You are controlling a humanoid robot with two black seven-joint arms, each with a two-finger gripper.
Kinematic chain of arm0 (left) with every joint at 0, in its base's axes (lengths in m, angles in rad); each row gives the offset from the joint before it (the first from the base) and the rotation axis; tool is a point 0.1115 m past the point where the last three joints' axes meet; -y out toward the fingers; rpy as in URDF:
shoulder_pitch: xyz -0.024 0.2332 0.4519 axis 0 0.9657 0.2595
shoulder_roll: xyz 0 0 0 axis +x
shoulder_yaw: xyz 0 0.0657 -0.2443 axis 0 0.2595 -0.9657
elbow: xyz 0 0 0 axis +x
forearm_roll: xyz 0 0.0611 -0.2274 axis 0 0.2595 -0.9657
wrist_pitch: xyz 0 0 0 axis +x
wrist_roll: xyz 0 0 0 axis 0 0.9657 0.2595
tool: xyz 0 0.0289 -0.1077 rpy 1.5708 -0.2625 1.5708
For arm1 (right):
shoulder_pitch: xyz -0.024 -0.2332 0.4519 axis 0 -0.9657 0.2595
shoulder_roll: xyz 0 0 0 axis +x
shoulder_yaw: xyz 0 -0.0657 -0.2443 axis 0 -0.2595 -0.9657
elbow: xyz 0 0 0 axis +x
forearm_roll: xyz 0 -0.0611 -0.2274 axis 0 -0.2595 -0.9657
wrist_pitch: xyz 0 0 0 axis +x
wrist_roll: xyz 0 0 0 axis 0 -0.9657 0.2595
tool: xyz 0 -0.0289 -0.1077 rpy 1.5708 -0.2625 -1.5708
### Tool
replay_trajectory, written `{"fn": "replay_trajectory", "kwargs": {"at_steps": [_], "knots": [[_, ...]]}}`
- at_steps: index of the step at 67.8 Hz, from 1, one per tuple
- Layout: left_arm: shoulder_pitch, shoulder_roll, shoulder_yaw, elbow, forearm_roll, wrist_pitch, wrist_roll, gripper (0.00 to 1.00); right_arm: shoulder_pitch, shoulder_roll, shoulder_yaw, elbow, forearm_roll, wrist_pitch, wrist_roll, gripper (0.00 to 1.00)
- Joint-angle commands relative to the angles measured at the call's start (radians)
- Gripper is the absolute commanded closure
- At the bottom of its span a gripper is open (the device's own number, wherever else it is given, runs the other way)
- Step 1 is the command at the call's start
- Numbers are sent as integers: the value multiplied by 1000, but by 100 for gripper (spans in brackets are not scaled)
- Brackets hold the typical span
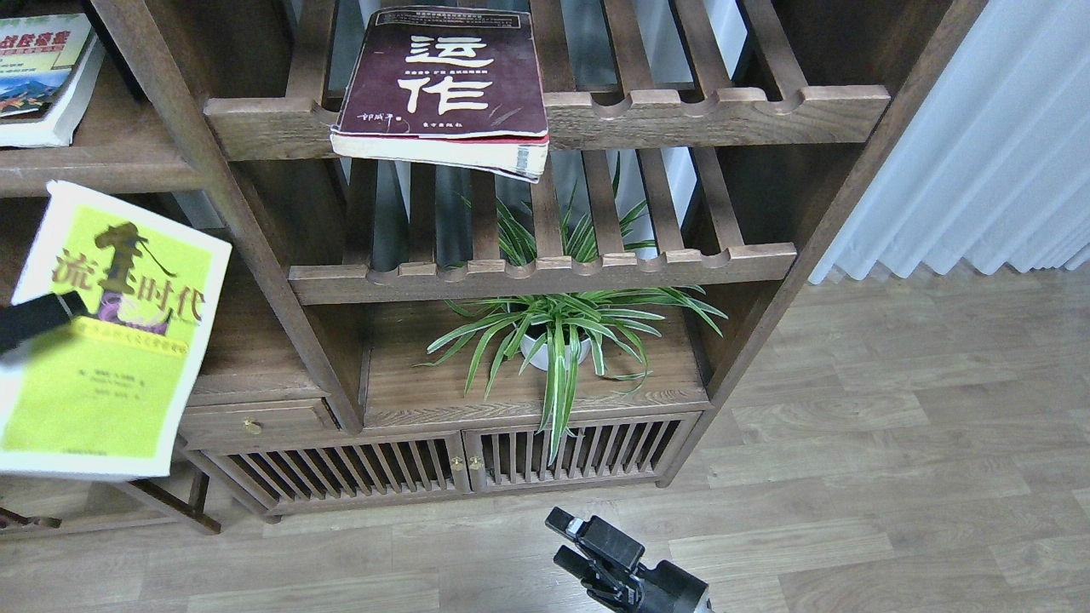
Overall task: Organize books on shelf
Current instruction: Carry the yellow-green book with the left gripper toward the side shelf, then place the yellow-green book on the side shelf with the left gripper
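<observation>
The yellow-green book [111,383] with a white border hangs tilted in the air at the far left, below the shelf. My left gripper [51,313] is shut on its left edge; only one dark finger [34,322] shows across the cover. The shelf [102,174], a solid dark-brown board, runs along the top left and carries the small white book [43,81] with a colourful picture. The thick maroon book [443,77] lies flat on the upper slatted rack [715,115], overhanging its front rail. My right gripper [572,541] sits low at the bottom centre, open and holding nothing.
A potted spider plant [553,340] stands on the low cabinet top under a second slatted rack [545,272]. A small drawer with a brass knob [249,426] is left of it. A white curtain [979,145] hangs at the right over wooden flooring [894,443].
</observation>
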Motion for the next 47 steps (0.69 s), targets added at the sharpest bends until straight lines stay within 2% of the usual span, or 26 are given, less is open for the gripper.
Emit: {"fn": "replay_trajectory", "kwargs": {"at_steps": [1,33,39,47], "knots": [[0,9,-80,34,1,0,0,99,3,0,2,-2,0,0,0,0],[-7,60,-243,129,2,0,8,99,11,0,3,-9,-1,0,0,0],[-27,69,-266,184,2,0,8,99,17,0,3,-9,-1,0,0,0],[-112,69,-232,219,4,0,14,99,18,0,3,-9,-1,0,0,0]]}}
